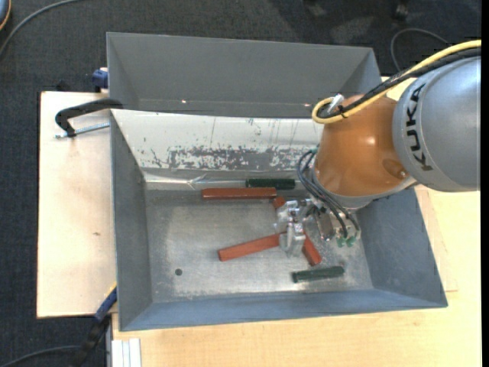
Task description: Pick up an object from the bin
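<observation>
- The grey metal bin (pixel 126 228) has sloping walls. The left quarter of its floor is bare but for a small dark speck (pixel 178 273) near the front left.
- The arm (pixel 451 121) reaches in over the right rim. Its orange cover (pixel 359 155) hangs above the back right of the floor, close to the right wall.
- The jaws are down near the floor, right of the middle. They are well apart from the left wall and nearer the right one, with open floor to their left.
- Whether the jaws are spread or pressed together cannot be told, because silver metal and cables crowd that spot.
- They stand at the right end of a red-brown stick (pixel 248 248). It is long, thin and straight, and lies slantwise on the middle of the floor with its left end nearer the front.
- A short red piece (pixel 310 251) lies slanted just to the right of the jaws.
- A dark green stick (pixel 317 275) lies near the front wall, in front of the jaws and apart from them.
- At the foot of the back wall lies a second red-brown stick (pixel 238 193), with a second dark green stick (pixel 270 183) just behind its right end.
</observation>
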Controlling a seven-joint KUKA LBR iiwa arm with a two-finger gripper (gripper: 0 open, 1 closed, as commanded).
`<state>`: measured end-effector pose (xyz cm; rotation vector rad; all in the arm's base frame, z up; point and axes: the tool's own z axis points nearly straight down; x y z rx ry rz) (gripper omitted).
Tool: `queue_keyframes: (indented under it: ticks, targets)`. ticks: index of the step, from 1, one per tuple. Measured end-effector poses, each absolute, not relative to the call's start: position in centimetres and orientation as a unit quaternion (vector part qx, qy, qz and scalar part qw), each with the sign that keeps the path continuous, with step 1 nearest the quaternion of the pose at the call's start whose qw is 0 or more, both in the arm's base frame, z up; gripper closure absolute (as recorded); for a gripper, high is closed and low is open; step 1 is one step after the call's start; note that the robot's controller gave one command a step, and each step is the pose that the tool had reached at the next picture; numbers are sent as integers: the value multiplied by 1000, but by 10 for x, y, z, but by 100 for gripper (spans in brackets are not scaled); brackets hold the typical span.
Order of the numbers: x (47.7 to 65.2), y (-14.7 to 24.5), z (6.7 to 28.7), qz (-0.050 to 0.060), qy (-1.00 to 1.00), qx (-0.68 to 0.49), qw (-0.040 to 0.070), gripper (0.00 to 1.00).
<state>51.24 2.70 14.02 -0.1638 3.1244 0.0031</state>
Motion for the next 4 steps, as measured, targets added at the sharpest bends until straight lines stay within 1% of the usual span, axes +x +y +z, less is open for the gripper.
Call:
queue_keyframes:
  ticks: [1,2,3,4]
  targets:
    - [508,52,67,1,1000,-15,-2,100]
    - [510,50,71,1,1000,-15,1,0]
    - [509,50,71,1,1000,-14,1,100]
    - [521,54,191,1,1000,-7,7,100]
